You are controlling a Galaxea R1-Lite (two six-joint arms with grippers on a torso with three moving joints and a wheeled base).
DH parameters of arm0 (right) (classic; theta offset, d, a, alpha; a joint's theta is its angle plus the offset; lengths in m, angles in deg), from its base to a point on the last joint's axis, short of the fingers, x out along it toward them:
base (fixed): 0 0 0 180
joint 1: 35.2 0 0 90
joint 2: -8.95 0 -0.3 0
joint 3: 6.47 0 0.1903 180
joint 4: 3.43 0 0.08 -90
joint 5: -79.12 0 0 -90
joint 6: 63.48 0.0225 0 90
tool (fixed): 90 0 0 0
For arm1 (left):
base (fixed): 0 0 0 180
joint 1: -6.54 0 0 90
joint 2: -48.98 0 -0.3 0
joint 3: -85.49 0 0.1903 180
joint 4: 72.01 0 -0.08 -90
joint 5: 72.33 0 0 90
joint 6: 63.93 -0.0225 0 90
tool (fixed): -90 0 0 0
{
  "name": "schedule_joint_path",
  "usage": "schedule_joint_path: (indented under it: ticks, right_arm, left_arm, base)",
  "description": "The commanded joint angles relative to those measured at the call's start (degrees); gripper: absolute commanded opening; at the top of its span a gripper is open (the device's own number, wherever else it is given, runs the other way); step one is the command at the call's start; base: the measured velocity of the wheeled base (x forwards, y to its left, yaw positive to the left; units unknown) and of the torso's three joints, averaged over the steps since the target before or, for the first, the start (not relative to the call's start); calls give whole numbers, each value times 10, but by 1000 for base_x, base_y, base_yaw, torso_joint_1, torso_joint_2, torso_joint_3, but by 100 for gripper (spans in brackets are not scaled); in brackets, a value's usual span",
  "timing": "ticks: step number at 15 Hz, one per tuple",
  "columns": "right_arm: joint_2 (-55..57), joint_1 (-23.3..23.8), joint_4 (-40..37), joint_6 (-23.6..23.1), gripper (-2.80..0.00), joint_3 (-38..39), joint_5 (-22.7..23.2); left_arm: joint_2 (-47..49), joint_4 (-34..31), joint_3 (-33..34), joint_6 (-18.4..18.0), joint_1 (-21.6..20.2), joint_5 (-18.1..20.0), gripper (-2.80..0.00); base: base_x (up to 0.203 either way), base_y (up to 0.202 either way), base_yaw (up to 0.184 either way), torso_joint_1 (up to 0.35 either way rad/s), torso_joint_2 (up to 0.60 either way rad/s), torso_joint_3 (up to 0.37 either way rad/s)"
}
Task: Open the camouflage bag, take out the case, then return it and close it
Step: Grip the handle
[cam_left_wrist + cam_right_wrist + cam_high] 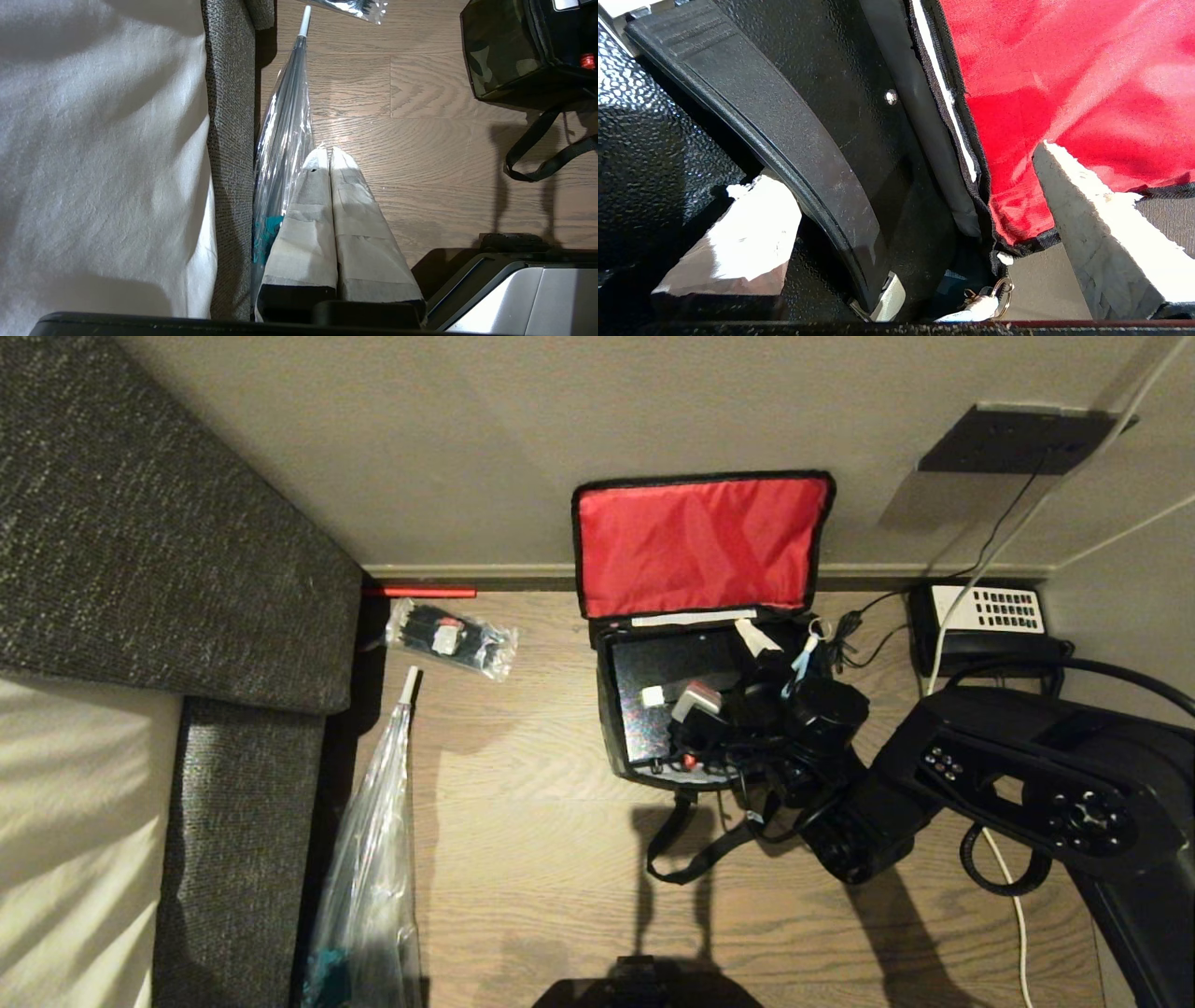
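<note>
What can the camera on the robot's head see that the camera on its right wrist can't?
Only the head view shows the whole camouflage bag on the wooden floor, its red lid up against the wall, a telephone beside it and a clear plastic packet and umbrella by the sofa. Only the right wrist view shows the case's curved handle up close. Both show the black case in the bag and the open right gripper over it.

Floor: wood planks, running up to the wall.
Camouflage bag: sitting on the floor, lid open.
Telephone: just right of the bag.
Small plastic packet: left of the bag.
Long clear umbrella: further left, along the sofa.
</note>
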Motion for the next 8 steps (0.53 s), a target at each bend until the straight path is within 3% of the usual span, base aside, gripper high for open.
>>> schedule_joint_path:
  ticks: [1, 8]
  right_arm:
    - [15, 8, 1, -5, 0, -1, 1]
    - [29, 17, 1, -1, 0, 8, -1]
  left_arm:
    - [1, 0, 1, -1, 0, 0, -280]
    - [1, 0, 1, -1, 0, 0, -280]
  base:
    - [0, 0, 0, 0, 0, 0]
    - [0, 0, 0, 0, 0, 0]
